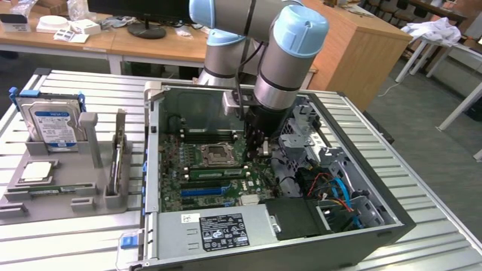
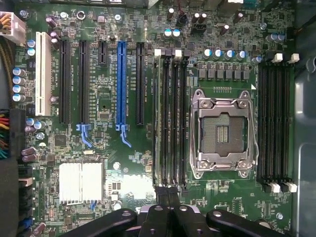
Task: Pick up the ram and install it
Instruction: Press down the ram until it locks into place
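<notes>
The ram [image 1: 216, 172] is a green stick standing in a memory slot beside the CPU socket [image 1: 216, 152] of the motherboard in the open PC case. In the wrist view the ram [image 2: 158, 118] occupies the slot of that bank farthest from the CPU socket [image 2: 223, 133]; the slots next to it are empty. My gripper [image 1: 263, 150] hangs above the motherboard, just off one end of that slot bank. Its fingers [image 2: 163, 197] are shut together with nothing between them, and the gripper [image 2: 168, 190] hovers clear of the ram.
A second bank of black memory slots [image 2: 275, 121] lies on the socket's other side. A blue expansion slot [image 2: 121, 84], a heatsink [image 2: 81, 182], the power supply [image 1: 218, 228] and cables [image 1: 339, 192] fill the case. A grey fixture [image 1: 60, 200] holding a hard drive [image 1: 53, 121] stands at the exterior view's left.
</notes>
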